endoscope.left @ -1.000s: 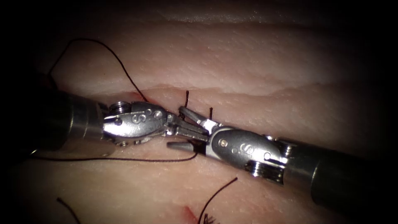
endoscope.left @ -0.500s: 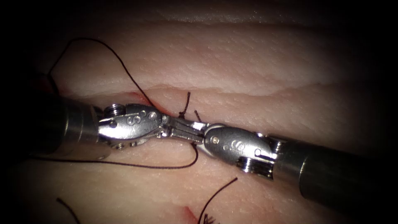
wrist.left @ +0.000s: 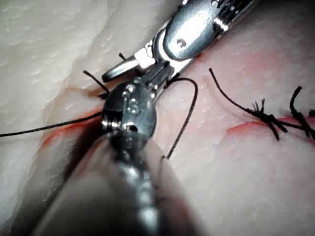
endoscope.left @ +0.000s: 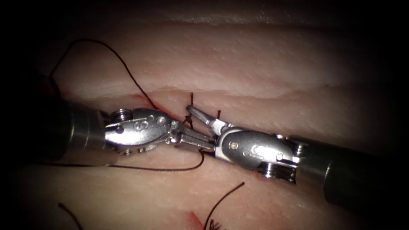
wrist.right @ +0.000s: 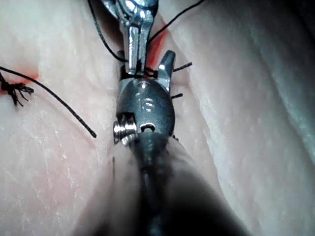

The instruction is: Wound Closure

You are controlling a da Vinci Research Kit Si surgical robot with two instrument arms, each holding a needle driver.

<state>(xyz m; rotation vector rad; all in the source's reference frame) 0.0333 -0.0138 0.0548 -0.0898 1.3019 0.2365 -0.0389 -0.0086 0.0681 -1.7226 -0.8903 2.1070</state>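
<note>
Dark thread (endoscope.left: pixel 162 168) running below left tool (endoscope.left: pixel 200 140), whose jaws are pressing together on strand beside knot (endoscope.left: pixel 188 122) at cut (endoscope.left: pixel 238 94). Right tool (endoscope.left: pixel 204 127) reopening: jaws spread, upper blade above knot; half second ago they were closed. Two short cut ends standing above right tool's upper blade, suggesting snip made. Needle: cannot tell where.

The tissue (endoscope.left: pixel 255 55) is pale pink. The thread (endoscope.left: pixel 162 168) is dark. Both tools are shiny silver, with red cuts in the tissue behind them and at the picture's lower edge.
</note>
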